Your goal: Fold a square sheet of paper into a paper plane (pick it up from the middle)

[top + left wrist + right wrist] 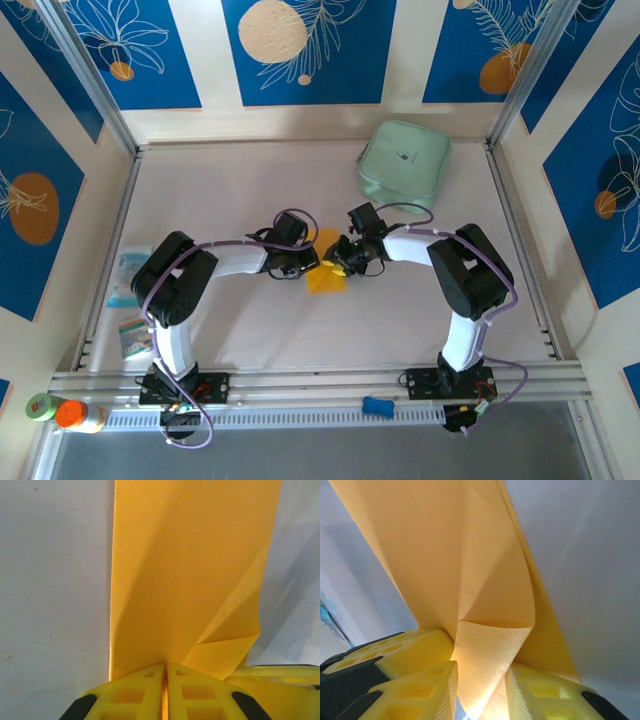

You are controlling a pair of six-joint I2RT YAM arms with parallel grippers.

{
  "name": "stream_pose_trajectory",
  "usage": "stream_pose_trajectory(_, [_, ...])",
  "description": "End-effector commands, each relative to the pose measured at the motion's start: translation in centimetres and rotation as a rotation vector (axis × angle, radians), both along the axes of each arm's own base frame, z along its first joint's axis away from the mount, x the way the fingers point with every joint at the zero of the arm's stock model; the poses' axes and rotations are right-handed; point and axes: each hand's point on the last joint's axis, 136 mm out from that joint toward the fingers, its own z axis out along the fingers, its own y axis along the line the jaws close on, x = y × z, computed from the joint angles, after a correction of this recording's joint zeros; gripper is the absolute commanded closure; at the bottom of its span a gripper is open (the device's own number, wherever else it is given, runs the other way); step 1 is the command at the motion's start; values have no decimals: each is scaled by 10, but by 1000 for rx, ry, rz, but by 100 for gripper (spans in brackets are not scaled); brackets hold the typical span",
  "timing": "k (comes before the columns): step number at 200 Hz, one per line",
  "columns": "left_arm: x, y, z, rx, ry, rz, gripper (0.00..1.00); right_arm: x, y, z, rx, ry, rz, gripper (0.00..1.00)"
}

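**Top external view.** The left gripper (303, 262) and the right gripper (343, 262) meet tip to tip at the middle of the table (250, 180). The orange-yellow sheet of paper (326, 280) lies beneath and between them, with its free part extending toward the near edge. The mint-green case (403, 162) sits well apart at the far right. The printed packets (128, 277) lie at the left edge.

**Left wrist view.** The jaws of the left gripper (165, 672) are closed together and pinch the near edge of the sheet of paper (190, 570). The sheet runs away from the fingers over the table (50, 580). A diagonal crease and a small folded-over corner are visible at the lower right of the sheet.

**Right wrist view.** The jaws of the right gripper (482, 672) stand partly apart, with a visible gap between them. A curled flap of the sheet of paper (445, 555) passes into this gap. Whether the pads press on the flap cannot be determined. The rest of the sheet rises away from the fingers, creased to a point just above them.
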Motion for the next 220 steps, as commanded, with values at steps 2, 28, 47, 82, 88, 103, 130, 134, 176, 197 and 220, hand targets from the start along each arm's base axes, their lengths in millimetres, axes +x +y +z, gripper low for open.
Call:
stream_pose_trajectory(2, [-14,18,-26,68,86,21,89,-2,12,4,41,2,35,73])
stream_pose_trajectory(28, [-15,19,-27,73,89,24,89,-1,12,6,53,-10,33,77])
stream_pose_trajectory(47, [-14,19,-26,70,89,30,89,-2,11,6,57,-18,32,79])
stream_pose_trajectory(82, [-13,16,-21,39,90,30,89,-4,9,1,44,-12,34,88])
stream_pose_trajectory(88, [-12,15,-18,27,88,30,89,-3,9,1,43,-13,34,89])
stream_pose_trajectory(103, [-7,12,-6,-12,72,27,87,-1,8,1,40,-21,34,93])
stream_pose_trajectory(130, [3,11,27,-94,24,29,79,6,7,9,49,-58,38,97])
stream_pose_trajectory(134, [4,13,32,-104,18,33,78,8,7,11,51,-68,39,97])
stream_pose_trajectory(176, [10,35,71,-229,-58,52,48,25,2,64,136,-242,64,97])
stream_pose_trajectory(197, [9,36,92,-325,-110,27,33,29,0,98,213,-322,83,97])
stream_pose_trajectory(220, [5,25,116,-434,-171,-23,15,31,-2,132,310,-376,95,96])
